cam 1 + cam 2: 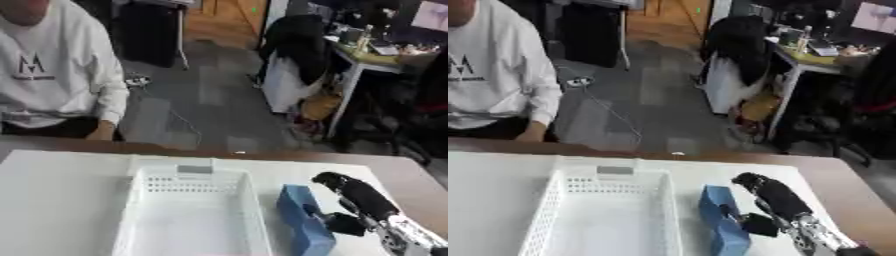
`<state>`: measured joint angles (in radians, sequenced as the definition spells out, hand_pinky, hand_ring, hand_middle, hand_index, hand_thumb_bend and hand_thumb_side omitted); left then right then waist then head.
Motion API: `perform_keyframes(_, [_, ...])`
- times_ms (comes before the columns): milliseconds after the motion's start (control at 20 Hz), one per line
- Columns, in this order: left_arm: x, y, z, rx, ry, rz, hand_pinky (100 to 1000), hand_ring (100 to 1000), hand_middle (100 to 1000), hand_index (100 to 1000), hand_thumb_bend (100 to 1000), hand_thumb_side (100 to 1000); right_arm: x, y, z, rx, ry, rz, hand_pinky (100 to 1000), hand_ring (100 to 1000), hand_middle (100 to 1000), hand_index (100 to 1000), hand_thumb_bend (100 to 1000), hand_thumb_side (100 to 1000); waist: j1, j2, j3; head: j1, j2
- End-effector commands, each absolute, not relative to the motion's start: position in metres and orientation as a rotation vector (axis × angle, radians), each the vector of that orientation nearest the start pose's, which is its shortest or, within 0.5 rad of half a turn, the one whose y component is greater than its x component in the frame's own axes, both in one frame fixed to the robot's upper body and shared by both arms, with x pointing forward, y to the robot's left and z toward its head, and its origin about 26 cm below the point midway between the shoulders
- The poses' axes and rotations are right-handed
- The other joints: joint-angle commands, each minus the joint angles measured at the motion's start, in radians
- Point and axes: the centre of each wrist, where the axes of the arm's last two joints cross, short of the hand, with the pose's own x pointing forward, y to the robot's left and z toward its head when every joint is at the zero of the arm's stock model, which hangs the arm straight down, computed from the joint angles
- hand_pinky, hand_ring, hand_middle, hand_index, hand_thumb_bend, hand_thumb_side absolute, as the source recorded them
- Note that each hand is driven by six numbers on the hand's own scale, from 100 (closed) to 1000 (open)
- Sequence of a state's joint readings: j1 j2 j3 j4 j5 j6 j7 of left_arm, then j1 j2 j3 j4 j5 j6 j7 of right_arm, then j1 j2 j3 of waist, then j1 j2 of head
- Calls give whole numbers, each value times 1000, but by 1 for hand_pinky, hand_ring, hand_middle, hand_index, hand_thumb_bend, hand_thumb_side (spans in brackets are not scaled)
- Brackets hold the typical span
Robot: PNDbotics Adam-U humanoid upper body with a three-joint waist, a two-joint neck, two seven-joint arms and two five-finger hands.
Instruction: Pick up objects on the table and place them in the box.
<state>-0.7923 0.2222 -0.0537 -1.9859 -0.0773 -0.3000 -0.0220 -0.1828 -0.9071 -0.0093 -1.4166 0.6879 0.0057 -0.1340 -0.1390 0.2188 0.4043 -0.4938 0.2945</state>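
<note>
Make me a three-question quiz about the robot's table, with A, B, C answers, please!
1. Where is the blue block?
A. Right of the basket, outside it
B. Inside the basket
C. On the floor

2. What colour is the basket?
A. Red
B. White
C. Green

3. What is the right hand doing?
A. Resting far from everything
B. Reaching into the basket
C. Reaching open at the block, not holding it

Answers:
1 A, the block stands upright just beside the basket's right wall.
2 B, its walls and rim are white.
3 C, the thumb touches the block's side and the fingers are spread open.

The left hand is not in view.
</note>
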Motion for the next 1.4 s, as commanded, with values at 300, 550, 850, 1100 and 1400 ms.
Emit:
perform_keyframes(300, [303,175,343,57,3129,518,817,684,783,848,764,1000,313,-471,165,-1457,-1292,1095,757,864,879,919,342,1000,-6,-7,13,-12,-15])
perform_keyframes(550, [303,174,343,53,3129,510,817,685,783,849,763,1000,315,-470,164,-1451,-1287,1090,748,861,877,921,307,1000,-9,-10,18,-15,-13])
perform_keyframes(850, [302,173,344,53,3134,503,818,687,784,849,761,1000,317,-472,165,-1417,-1272,1079,743,862,876,925,284,1000,-14,-17,26,-22,1])
perform_keyframes(1100, [302,171,346,54,3143,477,820,689,785,849,754,1000,317,-475,164,-1368,-1248,1065,741,865,881,928,328,1000,-24,-24,38,-26,3])
perform_keyframes(1400, [301,168,349,62,3146,465,822,691,785,849,750,1000,321,-469,157,-1303,-1251,1066,734,869,885,932,337,982,-35,-26,52,-25,2])
